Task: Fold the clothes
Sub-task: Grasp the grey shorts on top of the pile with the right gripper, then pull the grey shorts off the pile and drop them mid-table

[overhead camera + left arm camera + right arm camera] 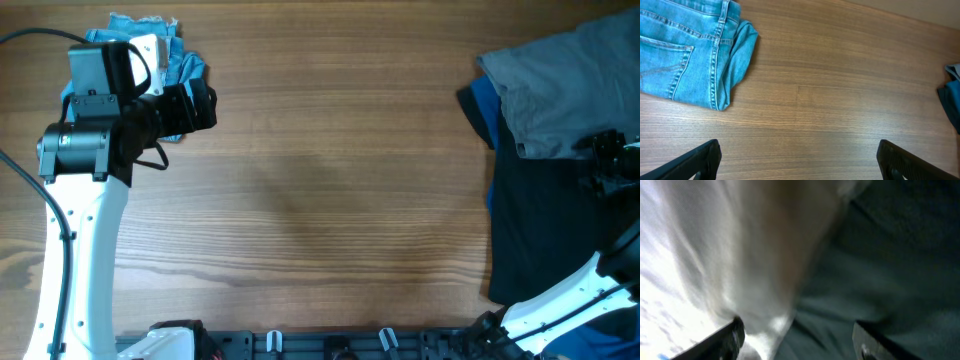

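Observation:
The grey shorts lie crumpled at the far right, on top of a pile of dark garments. My right gripper hovers at the shorts' near edge, over the pile. In the right wrist view, which is blurred, its fingers are apart and hold nothing, with pale cloth on the left and dark cloth on the right right below them. My left gripper is open and empty over bare wood at the far left.
Folded light-blue denim shorts lie at the back left, beside my left gripper, and show in the left wrist view. A large black garment and a blue one lie under the grey shorts. Wooden table.

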`<state>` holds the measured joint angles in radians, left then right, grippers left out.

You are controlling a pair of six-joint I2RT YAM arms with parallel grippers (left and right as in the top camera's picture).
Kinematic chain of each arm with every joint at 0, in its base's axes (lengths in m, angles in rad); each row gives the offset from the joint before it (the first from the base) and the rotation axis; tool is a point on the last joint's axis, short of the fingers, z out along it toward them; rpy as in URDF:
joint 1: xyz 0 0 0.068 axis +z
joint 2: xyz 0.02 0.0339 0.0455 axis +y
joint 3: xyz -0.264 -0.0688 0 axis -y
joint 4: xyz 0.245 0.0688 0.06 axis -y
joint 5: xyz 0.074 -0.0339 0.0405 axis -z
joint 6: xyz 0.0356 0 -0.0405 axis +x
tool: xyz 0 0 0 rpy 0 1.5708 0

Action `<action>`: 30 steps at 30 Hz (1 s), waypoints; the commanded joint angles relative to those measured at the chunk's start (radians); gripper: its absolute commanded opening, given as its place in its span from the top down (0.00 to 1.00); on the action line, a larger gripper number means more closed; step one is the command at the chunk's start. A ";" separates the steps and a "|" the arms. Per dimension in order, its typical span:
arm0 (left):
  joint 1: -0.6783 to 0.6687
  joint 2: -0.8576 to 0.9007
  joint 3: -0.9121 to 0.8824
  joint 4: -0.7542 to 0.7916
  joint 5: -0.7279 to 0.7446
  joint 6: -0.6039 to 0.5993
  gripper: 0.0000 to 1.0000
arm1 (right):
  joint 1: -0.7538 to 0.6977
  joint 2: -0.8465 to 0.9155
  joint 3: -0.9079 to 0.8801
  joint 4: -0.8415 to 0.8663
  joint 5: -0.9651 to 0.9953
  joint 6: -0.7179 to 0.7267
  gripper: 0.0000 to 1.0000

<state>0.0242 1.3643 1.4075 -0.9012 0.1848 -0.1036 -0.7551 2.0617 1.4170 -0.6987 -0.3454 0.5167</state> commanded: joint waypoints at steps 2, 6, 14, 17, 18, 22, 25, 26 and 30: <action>-0.006 0.006 0.019 0.002 0.016 -0.009 0.00 | 0.006 0.010 -0.025 0.153 -0.206 -0.013 0.27; -0.006 0.006 0.020 0.002 0.016 -0.009 0.00 | 0.006 0.010 -0.025 0.251 -0.233 -0.022 0.39; -0.006 -0.011 0.020 0.003 0.016 -0.010 0.04 | 0.055 -0.194 -0.022 0.209 -0.586 -0.069 0.96; -0.005 -0.043 0.020 0.004 0.005 -0.010 0.05 | 0.196 -0.385 -0.022 0.156 -0.595 -0.072 0.96; -0.003 -0.062 0.020 0.003 -0.014 -0.010 0.06 | 0.299 -0.460 -0.022 0.137 -0.595 -0.072 0.96; 0.029 -0.133 0.020 0.007 -0.027 -0.009 0.04 | 0.860 -0.576 -0.022 0.061 -0.472 -0.072 0.96; 0.058 -0.173 0.020 0.007 -0.095 -0.008 0.00 | 1.263 -0.554 -0.022 0.001 -0.289 -0.098 0.64; 0.064 -0.184 0.020 0.007 -0.101 0.010 0.00 | 1.326 -0.556 -0.022 -0.004 -0.180 -0.099 0.48; 0.060 -0.187 0.020 0.008 -0.084 0.048 0.00 | 1.200 -0.631 -0.020 -0.075 0.047 -0.066 0.32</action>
<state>0.0845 1.1831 1.4075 -0.8974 0.1024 -0.0875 0.5751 1.5005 1.3956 -0.7422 -0.5106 0.4286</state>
